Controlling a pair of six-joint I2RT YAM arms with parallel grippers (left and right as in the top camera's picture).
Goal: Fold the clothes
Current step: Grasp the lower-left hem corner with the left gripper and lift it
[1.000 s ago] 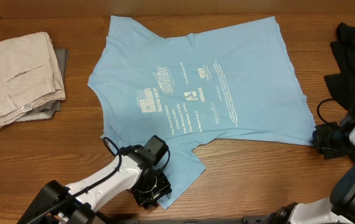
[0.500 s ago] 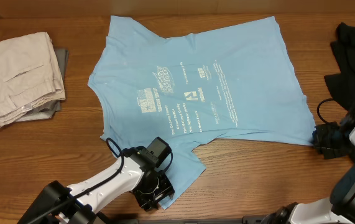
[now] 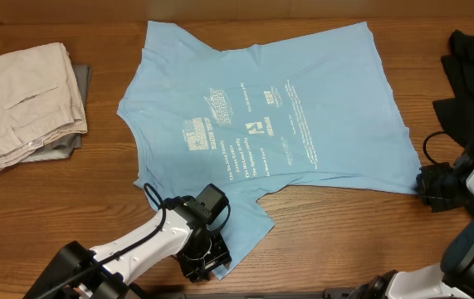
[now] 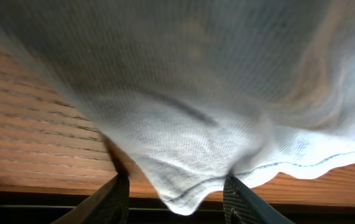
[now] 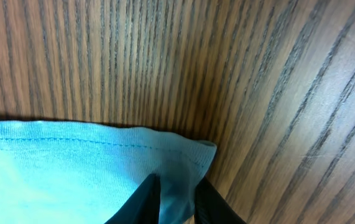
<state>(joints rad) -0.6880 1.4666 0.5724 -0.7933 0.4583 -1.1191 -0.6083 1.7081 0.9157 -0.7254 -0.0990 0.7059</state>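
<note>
The clothes (image 3: 286,108), a light blue T-shirt with white print, lie spread flat across the middle of the table. My left gripper (image 3: 207,257) is at the near sleeve's end. In the left wrist view its jaws (image 4: 178,202) stand apart, and the sleeve's cloth (image 4: 189,124) droops between them, unpinched. My right gripper (image 3: 423,184) is at the shirt's right hem corner. In the right wrist view it (image 5: 177,199) is slightly open around that corner of the cloth (image 5: 71,168), with bare wood beside it.
Folded beige trousers (image 3: 29,100) lie on a grey garment at the far left. A dark garment (image 3: 473,75) is heaped at the right edge. Brown wooden table (image 3: 54,208) shows around the shirt.
My left gripper has crept slightly right and toward the near edge along the sleeve. The right gripper and the shirt's body have not moved.
</note>
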